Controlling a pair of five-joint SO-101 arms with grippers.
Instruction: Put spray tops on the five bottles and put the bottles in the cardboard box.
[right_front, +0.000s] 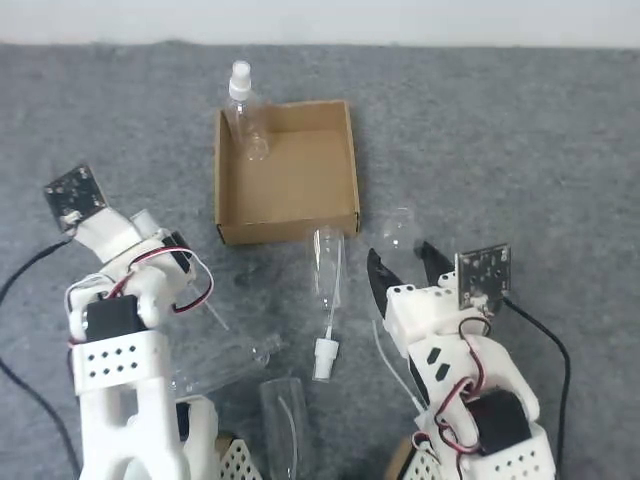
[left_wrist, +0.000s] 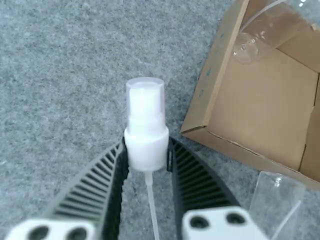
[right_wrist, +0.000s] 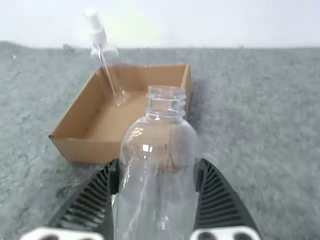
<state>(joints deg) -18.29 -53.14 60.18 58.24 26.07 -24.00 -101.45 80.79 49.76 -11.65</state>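
Observation:
My left gripper (left_wrist: 145, 150) is shut on a white spray top (left_wrist: 145, 125) whose thin tube hangs back between the fingers; in the high view it (right_front: 150, 226) sits left of the cardboard box (right_front: 232, 190). My right gripper (right_wrist: 157, 172) is shut on a clear bottle (right_wrist: 157, 150) with an open, uncapped neck, held just right of the box's near corner (right_front: 400, 235). A capped bottle (right_front: 246, 115) leans in the box's far left corner. Another bottle (right_front: 328, 270) lies on the table in front of the box, with a spray top (right_front: 325, 358) at its neck end.
Two more clear bottles lie near the arm bases: one (right_front: 225, 362) on its side, one (right_front: 282, 425) at the front edge. A thin white tube (right_front: 390, 358) lies beside the right arm. The grey mat is open to the right of the box.

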